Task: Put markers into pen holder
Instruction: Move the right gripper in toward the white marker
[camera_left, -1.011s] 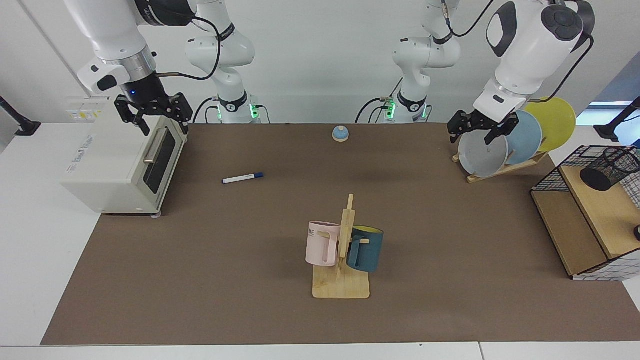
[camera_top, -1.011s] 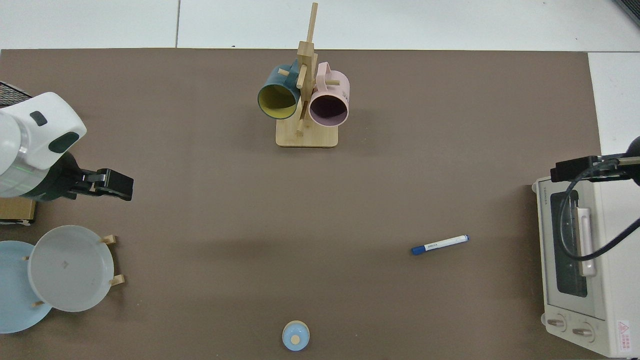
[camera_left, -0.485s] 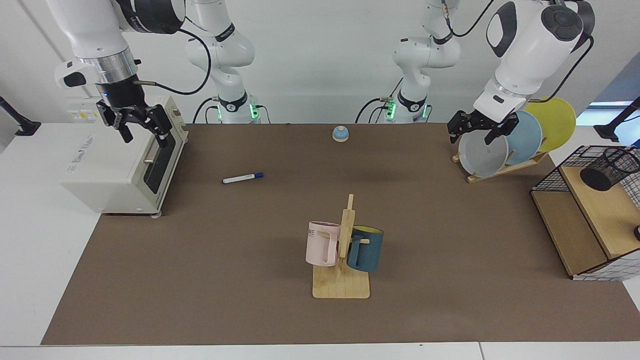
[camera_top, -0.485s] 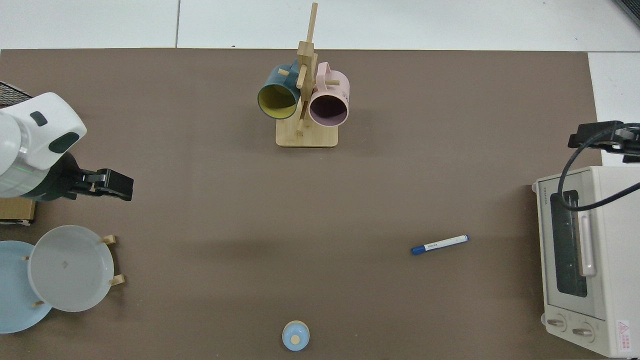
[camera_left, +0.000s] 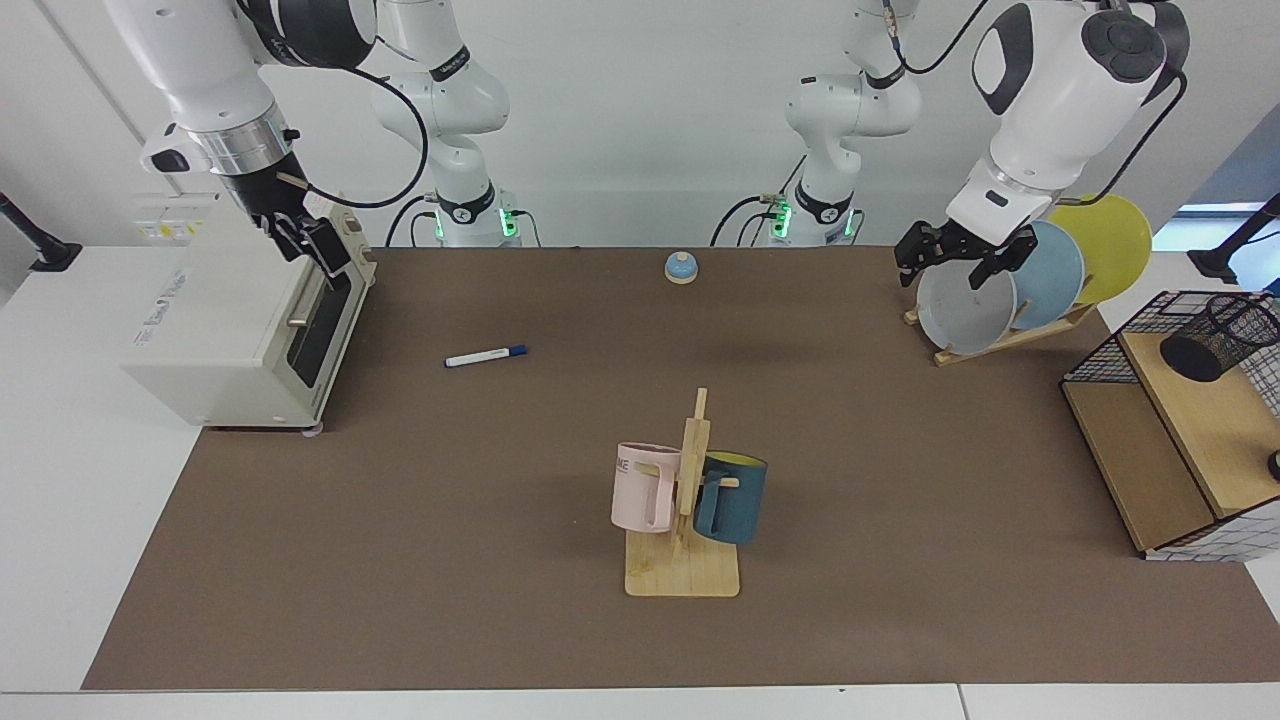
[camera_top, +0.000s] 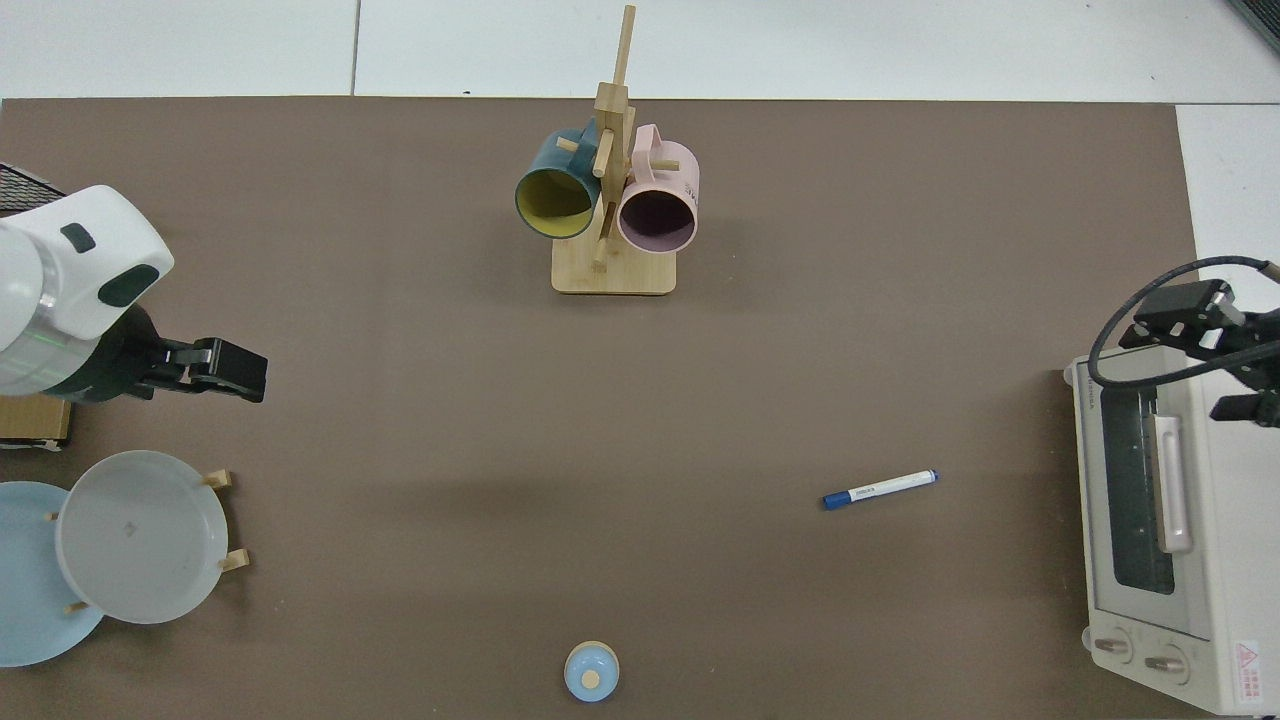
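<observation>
The white marker (camera_left: 486, 355) with a dark blue cap lies flat on the brown mat, alone; the top view shows the marker (camera_top: 880, 489) a little short of the toaster oven. The black mesh pen holder (camera_left: 1220, 335) rests tilted on the wooden shelf of the wire rack at the far right; it is outside the top view. My right gripper (camera_left: 322, 258) hangs open over the toaster oven's top front edge, far from the marker, and shows as the right gripper (camera_top: 1215, 360) from above. My left gripper (camera_left: 955, 270) waits open beside the plate rack, holding nothing.
A toaster oven (camera_left: 240, 320) stands at the mat's edge near the marker. A wooden mug tree (camera_left: 685, 560) carries a pink mug (camera_left: 640, 485) and a dark blue mug (camera_left: 732, 497). Plates (camera_left: 965, 305) lean in a rack. A small blue bell (camera_left: 681, 267) sits at the back. The wire rack (camera_left: 1170, 440) holds wooden shelves.
My right gripper has turned about its wrist and shifted over the toaster oven's top, now seen edge-on in the facing view. The left arm and the marker have stayed put.
</observation>
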